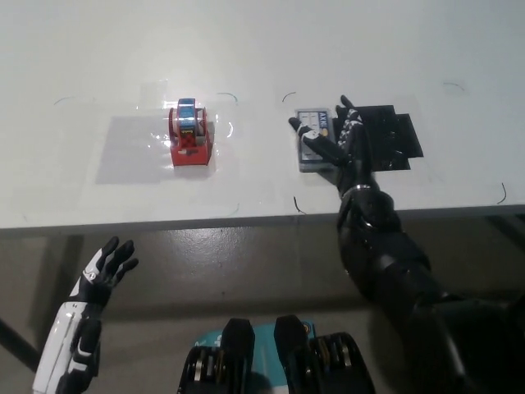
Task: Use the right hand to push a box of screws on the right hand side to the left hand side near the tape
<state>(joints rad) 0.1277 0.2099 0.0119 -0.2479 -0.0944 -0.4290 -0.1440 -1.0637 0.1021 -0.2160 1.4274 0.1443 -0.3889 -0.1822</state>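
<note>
The box of screws [312,150] lies flat on the white table [98,49], a little toward 3 o'clock from the picture's middle, with its label facing up; the print on it is too small to be read. The black right hand [338,144] is laid against the box's 3 o'clock side, fingers spread and the thumb reaching partly over its top, so that this edge of the box is hidden. Nothing is grasped: the fingers are apart and held against the side of the box rather than closed round it. A black patch [392,138] on the table is seen just beyond the hand at 3 o'clock; what it is cannot be made out, and its near part is covered by the hand.

The tape [189,134], in a red dispenser, stands well apart from the box toward 9 o'clock. Bare table surface lies between the two. The table's front edge [164,223] runs across the picture at 6 o'clock from both things, nearer to the box than the far side is. Faint thin curved marks are scattered on the surface around the tape and the box.

The white left hand [100,277] is held below the table edge at 7 o'clock, fingers loosely spread and holding nothing; its forearm is cut off by the picture's bottom edge.
</note>
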